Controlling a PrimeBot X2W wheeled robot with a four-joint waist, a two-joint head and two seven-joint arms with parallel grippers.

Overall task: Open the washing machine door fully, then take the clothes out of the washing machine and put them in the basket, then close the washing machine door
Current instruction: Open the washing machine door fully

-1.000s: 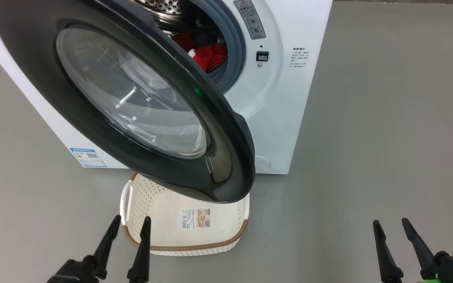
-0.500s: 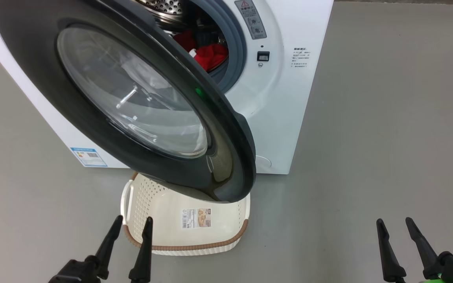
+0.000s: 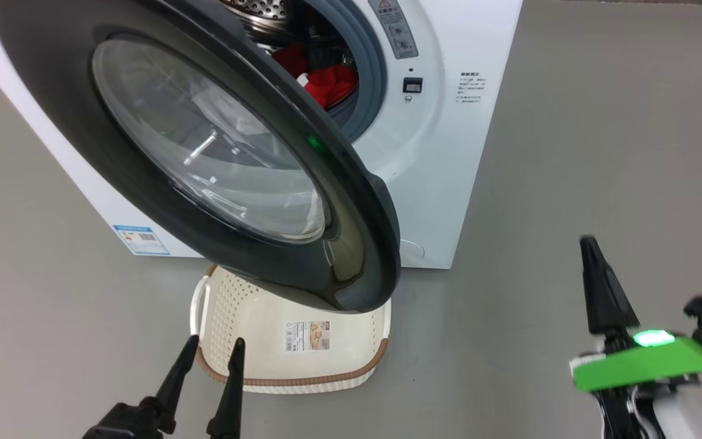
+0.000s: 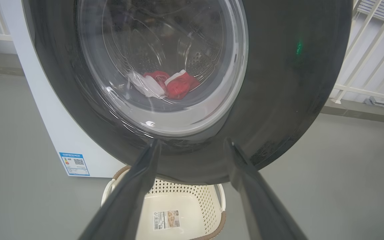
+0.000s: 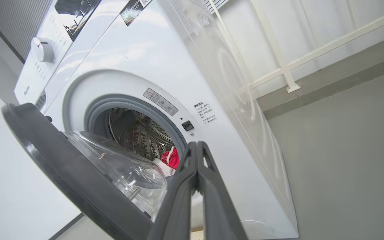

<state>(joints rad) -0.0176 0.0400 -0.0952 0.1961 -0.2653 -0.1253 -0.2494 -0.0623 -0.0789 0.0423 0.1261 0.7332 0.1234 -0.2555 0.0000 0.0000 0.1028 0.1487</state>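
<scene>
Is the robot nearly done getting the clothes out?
Not nearly. The washing machine door is only partly open, over the basket. The left pincer is open, the right pincer shut, both empty. The clothes lie in the drum. To do: open fully, move clothes, close up.

washer [image 3: 448, 152] 1 | door [image 3: 205, 152] 1 | basket [image 3: 302, 382] 1 | left hand [image 3: 214, 344], right hand [image 3: 588, 244]: 2

Since earlier pictures: right tool [image 3: 588, 247] is raised well up from bottom edge of head view. Its fingers, spread before, are now pressed together. Green wrist block [image 3: 643, 363], lit, is brought into view. Head camera is shifted slightly.
</scene>
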